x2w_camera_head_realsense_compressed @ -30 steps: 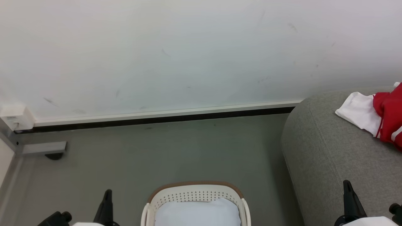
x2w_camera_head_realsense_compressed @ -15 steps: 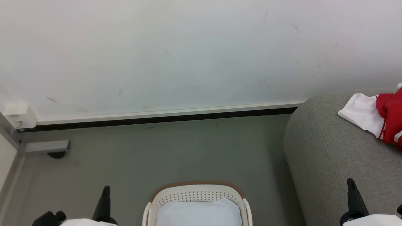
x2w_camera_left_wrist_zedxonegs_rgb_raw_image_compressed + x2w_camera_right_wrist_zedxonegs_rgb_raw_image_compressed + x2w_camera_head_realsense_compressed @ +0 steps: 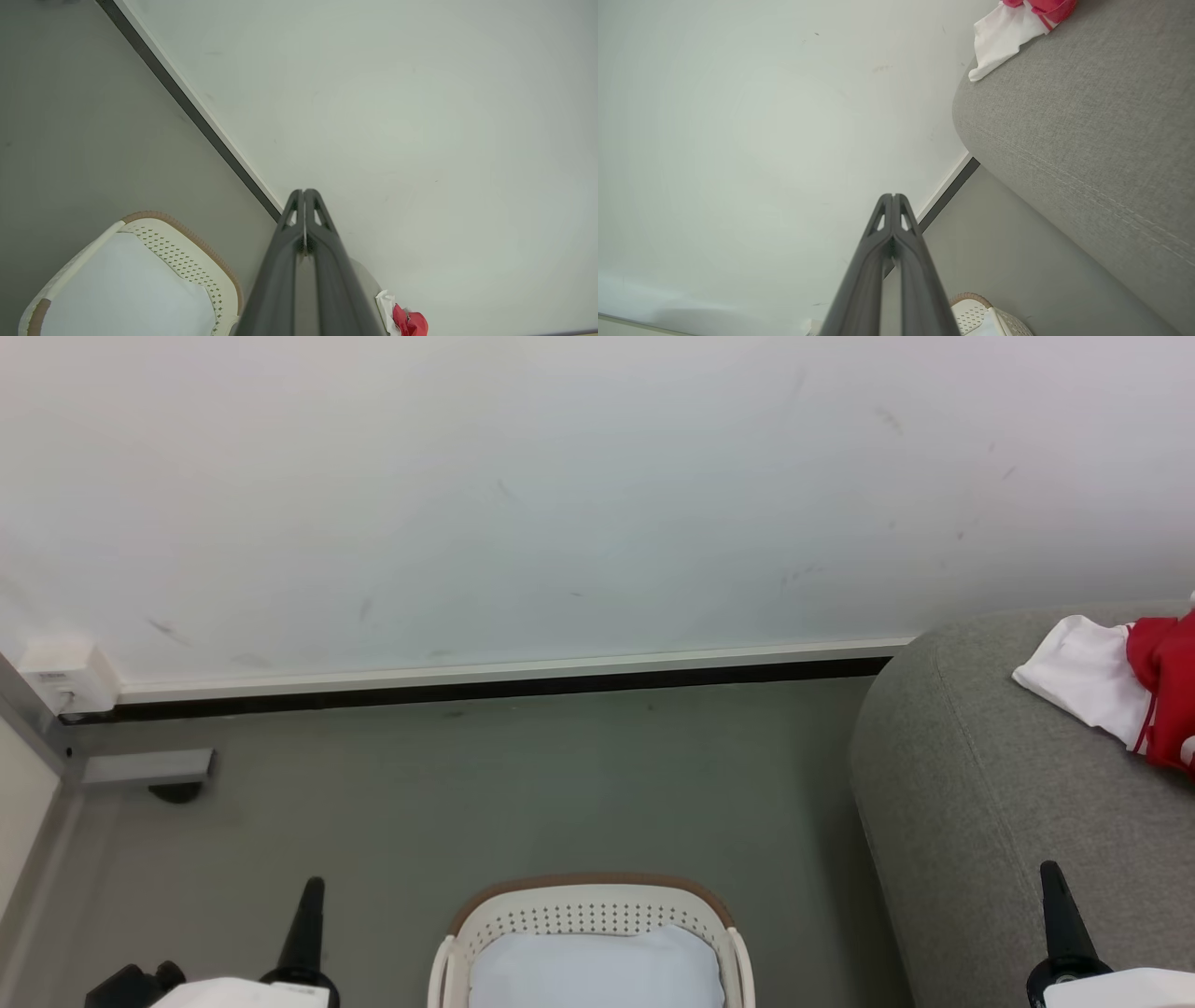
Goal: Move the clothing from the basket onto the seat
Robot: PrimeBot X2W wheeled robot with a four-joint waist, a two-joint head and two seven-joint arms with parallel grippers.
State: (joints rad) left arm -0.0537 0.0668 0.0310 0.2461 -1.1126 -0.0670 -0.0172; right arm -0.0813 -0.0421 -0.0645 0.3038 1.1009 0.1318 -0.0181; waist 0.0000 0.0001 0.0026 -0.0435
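Observation:
The cream basket (image 3: 588, 907) with a brown rim stands on the floor at the bottom centre, and a smooth pale cloth (image 3: 597, 971) lies inside it. The grey seat (image 3: 980, 803) rises at the right. On it lie clothing pieces: a white one (image 3: 1083, 677) and a red one (image 3: 1167, 709). My left gripper (image 3: 312, 891) is shut and empty, left of the basket. My right gripper (image 3: 1052, 877) is shut and empty in front of the seat. The left wrist view shows the left gripper (image 3: 304, 191) pointing at the wall. In the right wrist view, the right gripper (image 3: 893, 196) points at the wall beside the seat (image 3: 1064, 116).
A white wall with a dark skirting strip (image 3: 467, 689) runs behind the grey floor (image 3: 523, 784). A white box (image 3: 65, 681) and a grey metal bracket (image 3: 145, 768) sit low at the far left. Open floor lies between the basket and the wall.
The head camera has drifted, so the wall, seat and clothing sit slightly further right. Both grippers stay shut and have edged outward along the bottom edge.

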